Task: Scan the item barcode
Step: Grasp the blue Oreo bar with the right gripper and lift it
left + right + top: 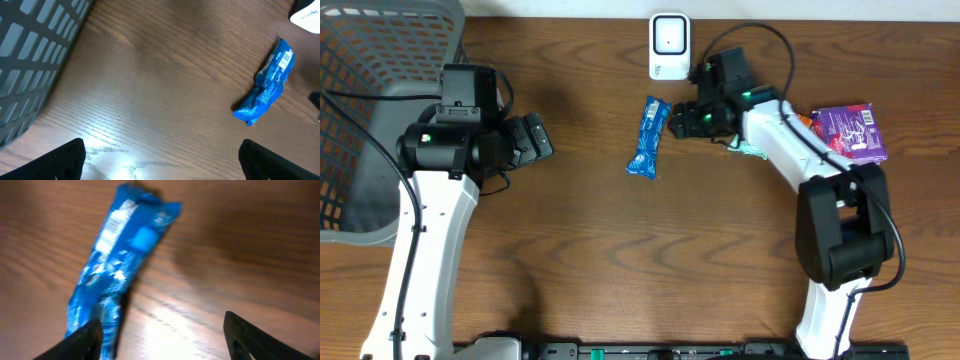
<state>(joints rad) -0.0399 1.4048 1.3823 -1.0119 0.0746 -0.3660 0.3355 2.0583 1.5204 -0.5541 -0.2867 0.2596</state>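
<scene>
A blue snack packet (649,138) lies flat on the wooden counter (590,250), a little above the middle of the overhead frame. It runs lengthwise from upper right to lower left. Its upper end points toward a white scanner (667,45) at the top centre, and the two are apart. In the left wrist view the packet (266,85) sits at the right edge, with a white barcode patch (285,59) facing up near its top end. The lower end is crumpled.

The right pincer (678,122) is just to the right of the packet's upper end. In its own view the pincer (162,322) stands open, fingers spread wide over bare wood. The packet (120,270) is blurred there and lies at the left finger (85,340); whether they touch I cannot tell.

The left pincer (535,140) is well to the left of the packet, open wide (161,145) and empty.

A grey mesh basket (380,60) fills the upper left corner. A purple packet (851,132) lies at the right edge.
</scene>
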